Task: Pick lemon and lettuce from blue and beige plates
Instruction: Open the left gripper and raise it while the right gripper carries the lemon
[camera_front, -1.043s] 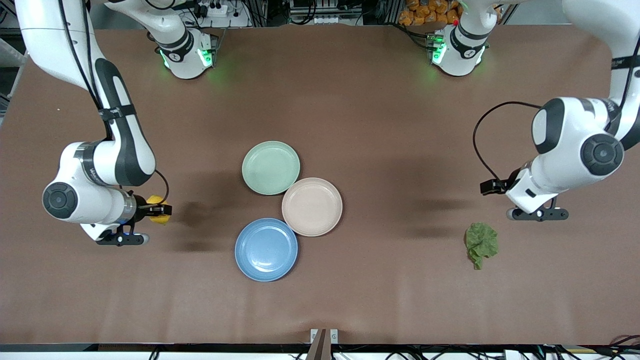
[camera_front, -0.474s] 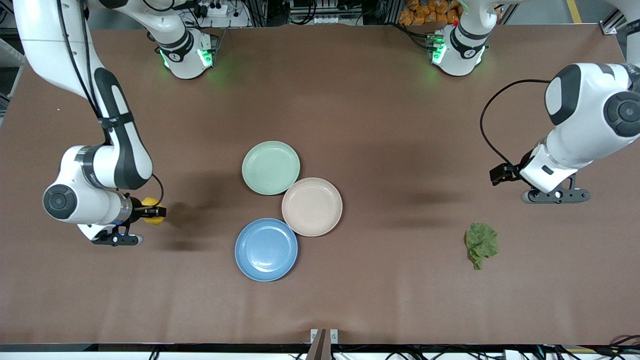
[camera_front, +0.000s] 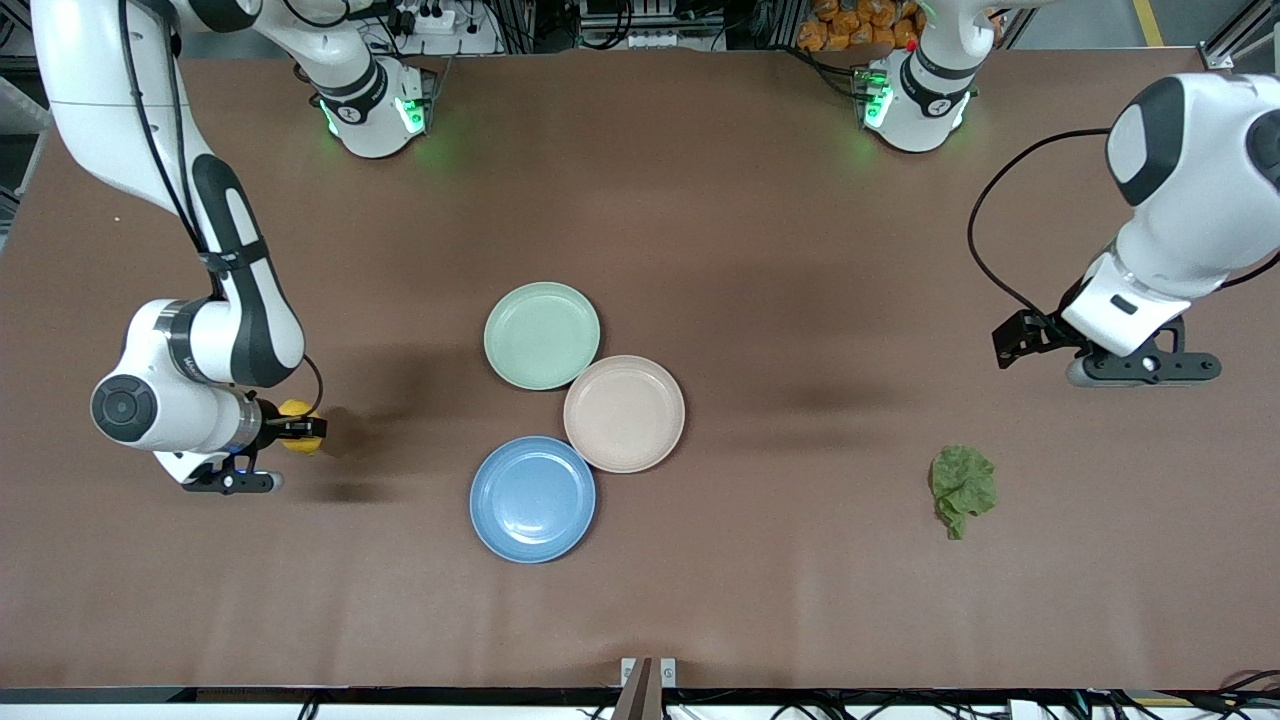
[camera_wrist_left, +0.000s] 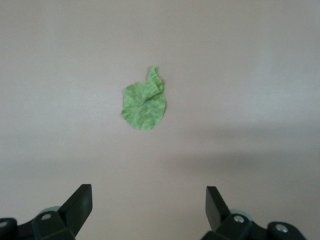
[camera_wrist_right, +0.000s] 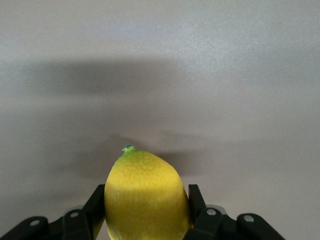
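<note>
The yellow lemon (camera_front: 297, 427) is held in my right gripper (camera_front: 305, 429), low over the bare table toward the right arm's end, apart from the plates. In the right wrist view the fingers (camera_wrist_right: 98, 201) clamp both sides of the lemon (camera_wrist_right: 145, 192). The green lettuce leaf (camera_front: 963, 485) lies on the table toward the left arm's end. My left gripper (camera_front: 1143, 367) is open and empty, up in the air away from the lettuce. The left wrist view shows the lettuce (camera_wrist_left: 145, 105) well below the spread fingers (camera_wrist_left: 80, 202). The blue plate (camera_front: 532, 498) and beige plate (camera_front: 624, 412) are empty.
An empty green plate (camera_front: 541, 334) touches the beige plate, farther from the front camera. The three plates cluster at the table's middle. Brown tabletop surrounds them.
My left arm has risen and drawn away from the lettuce toward the table's end. My right gripper has shifted a little toward the right arm's end with the lemon and dropped lower.
</note>
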